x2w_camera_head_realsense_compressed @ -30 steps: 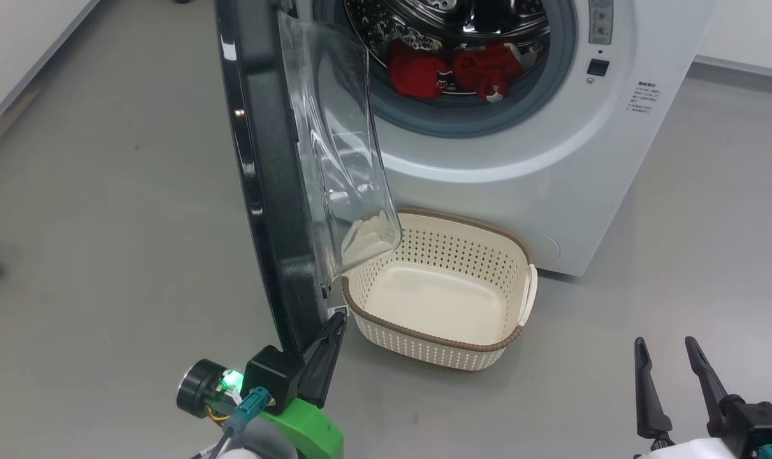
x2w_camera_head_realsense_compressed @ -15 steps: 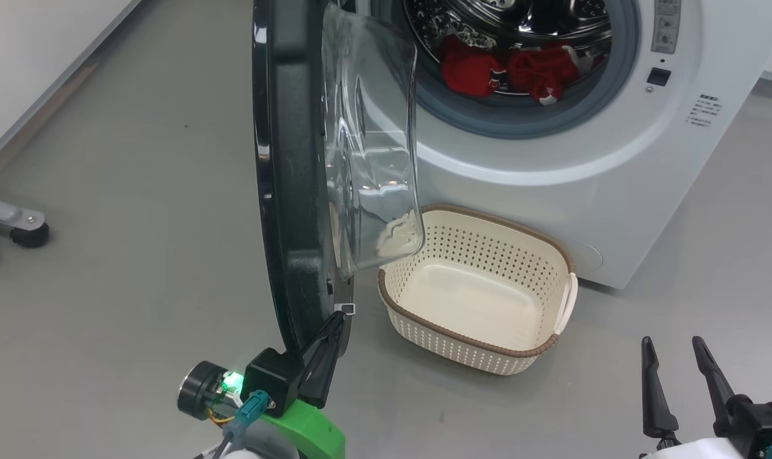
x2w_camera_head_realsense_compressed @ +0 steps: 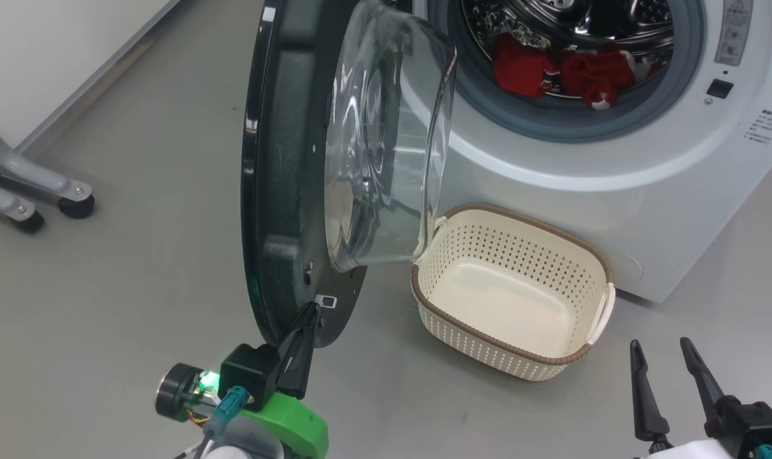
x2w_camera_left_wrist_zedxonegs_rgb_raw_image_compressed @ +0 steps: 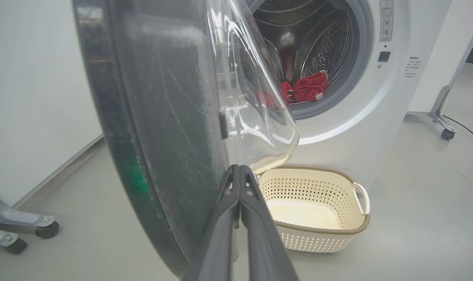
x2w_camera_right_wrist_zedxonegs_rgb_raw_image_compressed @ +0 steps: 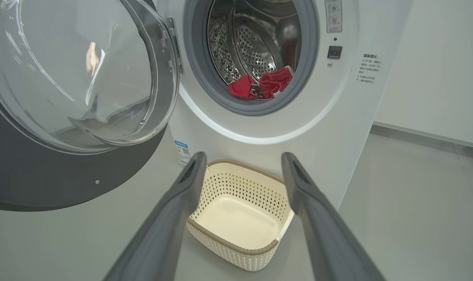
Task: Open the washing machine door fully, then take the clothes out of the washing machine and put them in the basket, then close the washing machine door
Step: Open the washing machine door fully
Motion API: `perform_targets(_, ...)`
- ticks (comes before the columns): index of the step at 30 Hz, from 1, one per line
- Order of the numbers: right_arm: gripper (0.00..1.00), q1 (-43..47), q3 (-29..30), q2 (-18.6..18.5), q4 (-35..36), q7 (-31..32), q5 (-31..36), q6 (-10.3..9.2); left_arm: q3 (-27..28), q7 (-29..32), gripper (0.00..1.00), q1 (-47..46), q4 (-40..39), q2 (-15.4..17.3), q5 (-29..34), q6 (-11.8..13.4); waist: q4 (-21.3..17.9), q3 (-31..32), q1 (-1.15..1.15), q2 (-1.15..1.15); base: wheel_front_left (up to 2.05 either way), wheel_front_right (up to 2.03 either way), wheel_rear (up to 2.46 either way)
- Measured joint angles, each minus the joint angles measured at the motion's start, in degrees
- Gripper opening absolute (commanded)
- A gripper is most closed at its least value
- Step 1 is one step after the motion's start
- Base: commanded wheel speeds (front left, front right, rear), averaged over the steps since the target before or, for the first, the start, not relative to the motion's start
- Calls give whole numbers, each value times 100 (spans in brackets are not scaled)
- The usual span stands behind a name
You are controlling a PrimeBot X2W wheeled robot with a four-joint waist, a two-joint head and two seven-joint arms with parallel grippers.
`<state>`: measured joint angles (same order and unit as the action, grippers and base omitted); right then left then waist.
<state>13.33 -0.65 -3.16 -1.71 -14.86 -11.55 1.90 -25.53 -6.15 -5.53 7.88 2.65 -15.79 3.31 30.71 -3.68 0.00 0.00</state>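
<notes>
The washing machine point(x2w_camera_head_realsense_compressed: 583, 166) stands with its drum open and the red clothes point(x2w_camera_head_realsense_compressed: 551, 70) lying inside. The washing machine door point(x2w_camera_head_realsense_compressed: 277, 178) hangs open to the left, its clear glass bowl point(x2w_camera_head_realsense_compressed: 386, 146) facing the drum. My left gripper point(x2w_camera_head_realsense_compressed: 309, 312) is shut, its tip against the door's lower inner edge beside the latch; the left wrist view shows the fingers point(x2w_camera_left_wrist_zedxonegs_rgb_raw_image_compressed: 239, 169) pressed together against the door point(x2w_camera_left_wrist_zedxonegs_rgb_raw_image_compressed: 158, 117). The cream basket point(x2w_camera_head_realsense_compressed: 507, 347) sits empty on the floor before the machine. My right gripper point(x2w_camera_head_realsense_compressed: 660, 347) is open at the lower right, empty, with the basket point(x2w_camera_right_wrist_zedxonegs_rgb_raw_image_compressed: 228, 238) and the clothes point(x2w_camera_right_wrist_zedxonegs_rgb_raw_image_compressed: 259, 84) beyond it.
Grey frame legs with castors point(x2w_camera_head_realsense_compressed: 41, 191) stand on the floor at the left by a white wall point(x2w_camera_head_realsense_compressed: 54, 51). Another castor leg point(x2w_camera_left_wrist_zedxonegs_rgb_raw_image_compressed: 445, 125) stands to the right of the machine. A small blue label point(x2w_camera_right_wrist_zedxonegs_rgb_raw_image_compressed: 181, 150) sits low on the machine's front.
The head camera has turned, shifting the whole scene rightward. The door has swung wider, away from the basket, with my shut left gripper following its lower edge. The right gripper stays open.
</notes>
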Motion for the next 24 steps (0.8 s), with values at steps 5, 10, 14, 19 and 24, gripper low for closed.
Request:
perform_targets(5,100,-2,11,0,-18,0,10,4,109,-56,0,-1,5,1,-1,32,11,-18,0,0,0,0,0)
perform_targets(10,100,-4,37,7,-19,0,10,4,246,-99,0,-7,60,26,-1,68,9,-33,0,0,0,0,0)
perform_targets(14,100,-25,26,19,-20,0,10,9,463,-104,0,-11,113,74,-18,103,-12,-55,0,0,0,0,0)
perform_targets(19,100,-88,30,36,-18,0,10,52,802,-114,0,-42,258,171,-88,202,-79,-128,0,0,0,0,0)
perform_targets(24,100,-129,38,36,-9,0,11,56,1085,-157,0,-190,427,189,-176,221,-164,-225,0,0,0,0,0)
